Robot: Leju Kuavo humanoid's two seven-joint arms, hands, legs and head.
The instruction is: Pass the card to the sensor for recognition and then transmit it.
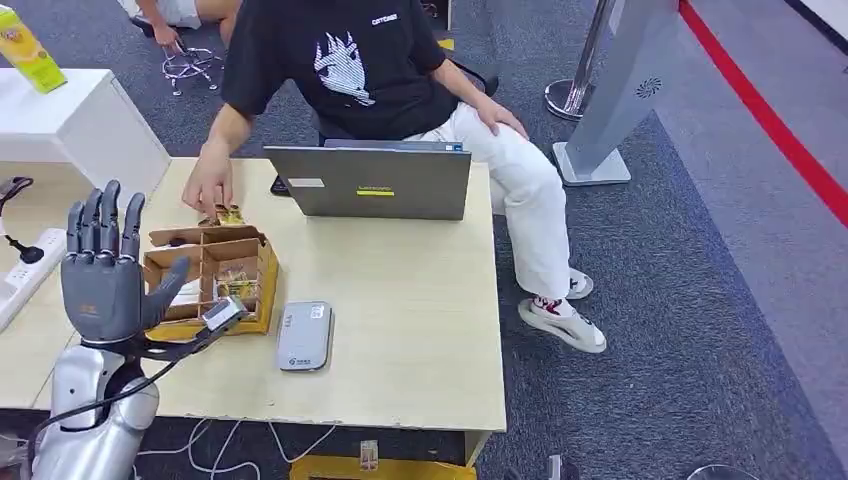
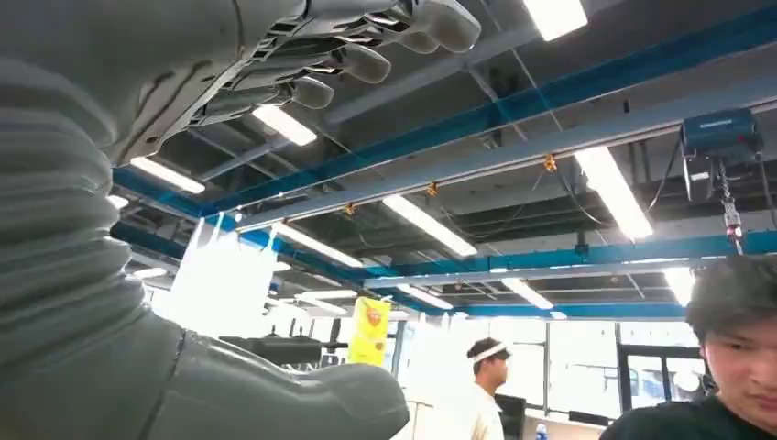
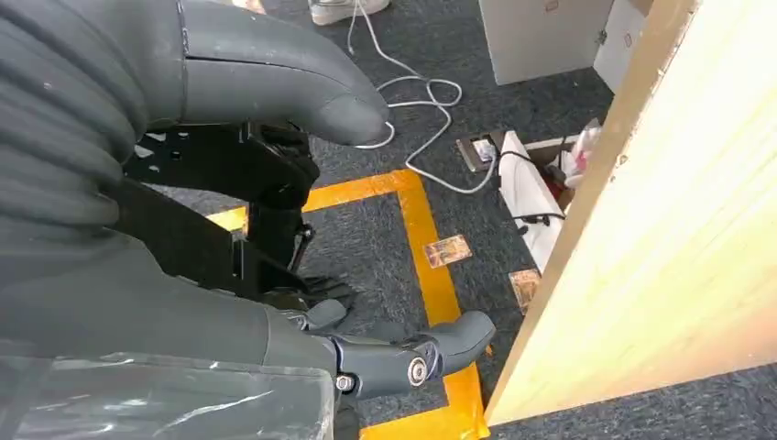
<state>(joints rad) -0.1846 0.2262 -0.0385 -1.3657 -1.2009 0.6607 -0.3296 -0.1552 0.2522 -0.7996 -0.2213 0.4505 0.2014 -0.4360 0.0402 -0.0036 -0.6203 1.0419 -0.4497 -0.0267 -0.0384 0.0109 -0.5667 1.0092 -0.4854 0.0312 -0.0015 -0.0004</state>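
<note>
From the head view I get even, bright indoor light on the worktop point(image 1: 400, 300), with only soft, short shadows beside the laptop point(image 1: 368, 182) and the card reader point(image 1: 305, 336). No harsh glare there, though compression softens fine detail. In the left wrist view the ceiling light strips point(image 2: 612, 191) run from 10 o'clock toward 4 o'clock and blow out to pure white; the left hand point(image 2: 302, 55) close to the lens is blurred. In the right wrist view the right hand point(image 3: 302, 229) is dim, shaded and slightly soft.
</note>
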